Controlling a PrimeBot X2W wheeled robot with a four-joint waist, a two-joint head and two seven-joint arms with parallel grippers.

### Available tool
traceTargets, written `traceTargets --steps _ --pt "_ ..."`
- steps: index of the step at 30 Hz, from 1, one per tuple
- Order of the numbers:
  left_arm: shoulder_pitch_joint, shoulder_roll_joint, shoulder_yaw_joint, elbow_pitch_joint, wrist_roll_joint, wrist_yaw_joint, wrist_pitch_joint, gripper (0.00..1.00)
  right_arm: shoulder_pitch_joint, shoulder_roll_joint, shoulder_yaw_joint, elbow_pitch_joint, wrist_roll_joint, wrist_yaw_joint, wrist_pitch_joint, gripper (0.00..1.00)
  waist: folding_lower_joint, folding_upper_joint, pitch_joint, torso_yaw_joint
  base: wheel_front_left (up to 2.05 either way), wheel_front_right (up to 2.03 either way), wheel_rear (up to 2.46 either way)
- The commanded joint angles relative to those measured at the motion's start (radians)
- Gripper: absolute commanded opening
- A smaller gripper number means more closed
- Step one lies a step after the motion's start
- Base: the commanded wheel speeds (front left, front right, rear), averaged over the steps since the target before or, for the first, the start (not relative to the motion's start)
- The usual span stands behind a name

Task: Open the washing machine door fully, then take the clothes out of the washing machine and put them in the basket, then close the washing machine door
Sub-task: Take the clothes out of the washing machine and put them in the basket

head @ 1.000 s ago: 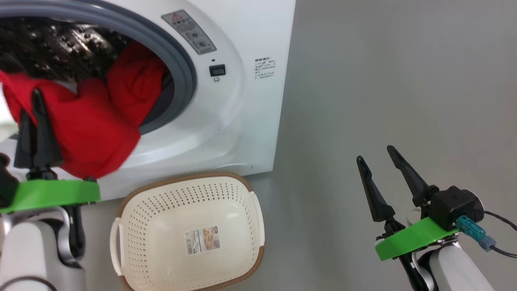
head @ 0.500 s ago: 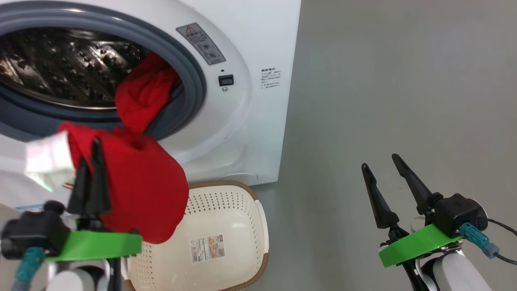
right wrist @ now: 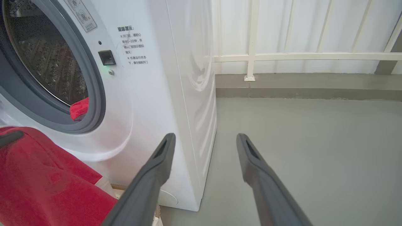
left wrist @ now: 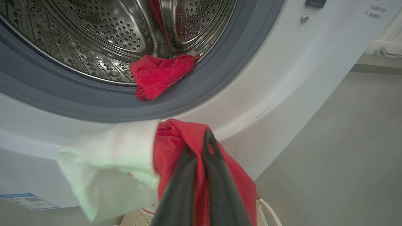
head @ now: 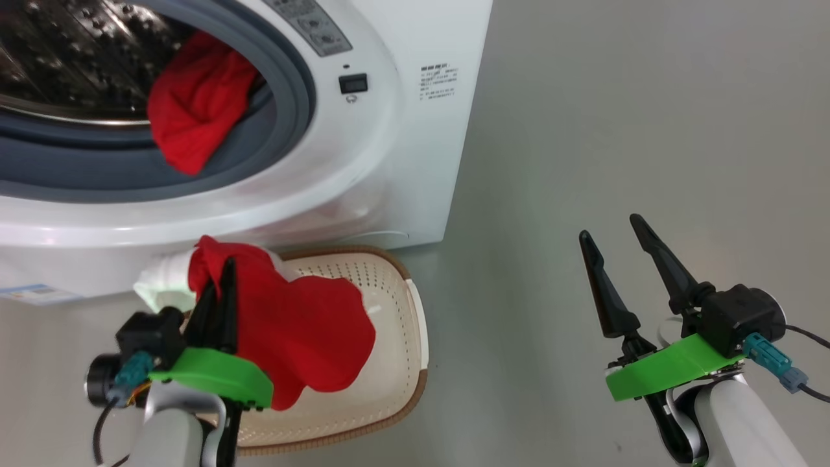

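While left tool (head: pixel 219 275) pinches red clothes (head: pixel 305 337) above basket (head: pixel 389 288), right tool (head: pixel 609 227) hovers spread, pointing forward.

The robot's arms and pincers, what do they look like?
Both the left pincer and right pincer have two long, tapering black fingers on a bright green plate. A black camera block with teal plug and dark cable sits beside it. Forearms are glossy white.

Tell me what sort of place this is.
Probably a laundry corner on a balcony or utility area: a white front-loading washing machine, a perforated basket on the grey floor before it, and a pale railing beyond.
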Motion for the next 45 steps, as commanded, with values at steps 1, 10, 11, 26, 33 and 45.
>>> traceTargets --steps 1,10,11,26,33,45 --pt "-0.039 0.012 0.023 0.016 -0.008 -0.012 -0.014 0.00 -0.020 0.002 0.022 -0.029 -0.004 0.006 -0.006 1.00 0.0000 -0.0001 0.047 -0.004 0.00 0.00 0.00" --pt "-0.205 0.012 -0.021 0.365 -0.079 -0.047 -0.024 0.00 -0.070 -0.011 0.027 -0.037 -0.008 0.006 -0.006 1.00 0.0000 -0.0001 0.144 -0.013 0.00 0.00 0.00" --pt "-0.222 0.012 -0.025 0.406 -0.090 -0.050 -0.021 0.00 -0.073 -0.011 0.028 -0.037 -0.009 0.006 -0.006 1.00 0.0000 -0.0001 0.151 -0.015 0.00 0.00 0.00" --pt "-0.380 0.016 -0.089 0.787 -0.233 -0.081 0.142 0.00 -0.111 0.003 0.055 -0.040 -0.007 0.006 -0.006 1.00 0.0000 -0.0001 0.221 -0.062 0.00 0.00 0.00" --pt "-0.381 0.023 -0.121 0.816 -0.252 -0.081 0.121 0.62 -0.113 0.011 0.049 -0.034 -0.004 0.006 -0.006 1.00 0.0000 -0.0001 0.204 -0.075 0.00 0.00 0.00" --pt "-0.336 0.037 -0.122 0.796 -0.281 -0.082 -0.017 1.00 -0.077 0.016 0.028 -0.018 -0.003 0.006 -0.006 1.00 0.0000 -0.0001 0.054 -0.057 0.00 0.00 0.00"
